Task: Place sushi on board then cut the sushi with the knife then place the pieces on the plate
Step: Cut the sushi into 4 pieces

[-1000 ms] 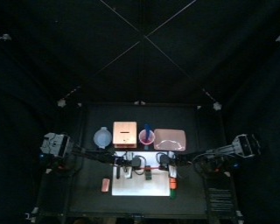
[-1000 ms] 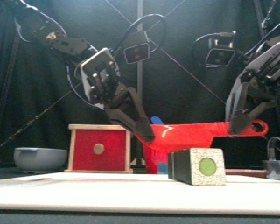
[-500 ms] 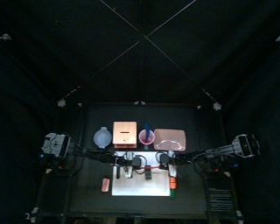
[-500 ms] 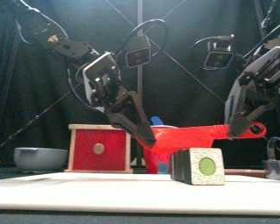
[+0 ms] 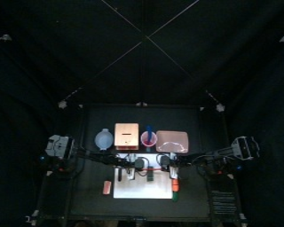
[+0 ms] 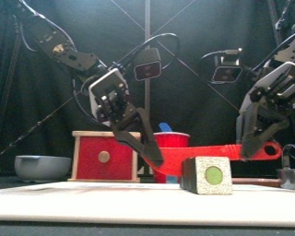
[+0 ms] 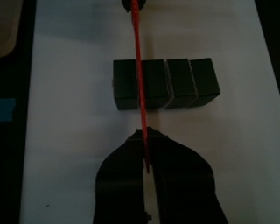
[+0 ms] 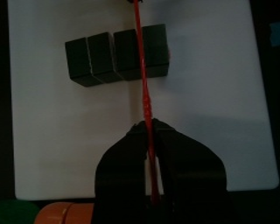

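Left gripper [image 7: 140,136], right gripper [image 8: 146,129]: each clamped on one end of the red knife [image 6: 218,148]. Blade down in a seam of sushi roll [image 7: 164,80] on white board [image 7: 73,131]. Step: cutting. Next, probably: press further down at this seam between blocks.

1. The red knife [image 6: 230,148] is seen as smooth, faintly glossy plastic.
2. The sushi roll [image 6: 209,174] is shown matt, its pale end face speckled.
3. The white cutting board [image 6: 113,201] is lit smooth and matt.
4. Pale, unvarnished-looking wood is shown framing the box [image 6: 104,157].
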You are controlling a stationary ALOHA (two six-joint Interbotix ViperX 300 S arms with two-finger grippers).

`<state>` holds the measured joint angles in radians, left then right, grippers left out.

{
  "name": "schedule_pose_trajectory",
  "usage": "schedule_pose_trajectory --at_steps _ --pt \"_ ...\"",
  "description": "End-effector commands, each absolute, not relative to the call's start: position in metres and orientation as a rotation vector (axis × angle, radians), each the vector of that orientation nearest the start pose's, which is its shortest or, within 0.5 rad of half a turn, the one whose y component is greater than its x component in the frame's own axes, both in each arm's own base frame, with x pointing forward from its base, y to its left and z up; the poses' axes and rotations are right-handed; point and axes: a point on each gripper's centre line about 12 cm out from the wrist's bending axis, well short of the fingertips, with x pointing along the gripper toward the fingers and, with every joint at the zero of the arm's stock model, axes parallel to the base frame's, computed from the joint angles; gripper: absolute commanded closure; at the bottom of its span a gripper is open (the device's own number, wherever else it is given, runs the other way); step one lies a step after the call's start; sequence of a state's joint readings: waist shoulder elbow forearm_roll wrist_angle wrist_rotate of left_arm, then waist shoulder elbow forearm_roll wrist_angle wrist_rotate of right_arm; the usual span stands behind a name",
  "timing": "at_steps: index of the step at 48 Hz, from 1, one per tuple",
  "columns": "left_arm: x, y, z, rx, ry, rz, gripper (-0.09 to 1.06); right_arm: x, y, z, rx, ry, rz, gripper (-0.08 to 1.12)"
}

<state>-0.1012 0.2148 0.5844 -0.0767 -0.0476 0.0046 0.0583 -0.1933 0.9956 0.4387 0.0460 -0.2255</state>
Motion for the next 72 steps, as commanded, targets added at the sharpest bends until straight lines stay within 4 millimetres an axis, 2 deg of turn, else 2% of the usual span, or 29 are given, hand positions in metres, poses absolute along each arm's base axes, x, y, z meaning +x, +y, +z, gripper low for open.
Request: schedule_pose_trajectory --at_steps 1,8,19,30,41,46,55,64,72 --pt "0.424 -0.041 0.121 -0.031 0.719 -0.063 0.64 0.296 0.019 0.128 0.190 0.848 -0.022 0.78" --pt "0.424 -0.037 0.118 -0.034 0.726 -0.054 0.64 0.300 0.019 0.122 0.187 0.870 -0.023 0.78" --pt "0.425 -0.031 0.120 -0.029 0.721 -0.045 0.64 0.300 0.017 0.124 0.189 0.864 -0.027 0.78" --pt "0.425 -0.022 0.119 -0.023 0.722 -0.032 0.64 0.301 0.005 0.125 0.196 0.857 -0.061 0.78" --pt "0.425 -0.018 0.120 -0.012 0.721 -0.029 0.64 0.302 0.001 0.127 0.194 0.851 -0.068 0.78" --pt "0.425 -0.017 0.122 -0.009 0.715 -0.029 0.64 0.303 0.002 0.133 0.196 0.841 -0.061 0.78" --pt "0.423 -0.017 0.147 0.004 0.666 -0.035 0.64 0.303 0.006 0.158 0.202 0.816 -0.023 0.78" --pt "0.416 -0.032 0.167 0.029 0.625 -0.075 0.64 0.301 0.012 0.179 0.209 0.781 0.009 0.78" --pt "0.414 -0.050 0.166 0.043 0.628 -0.118 0.64 0.299 0.023 0.181 0.212 0.778 0.037 0.78"
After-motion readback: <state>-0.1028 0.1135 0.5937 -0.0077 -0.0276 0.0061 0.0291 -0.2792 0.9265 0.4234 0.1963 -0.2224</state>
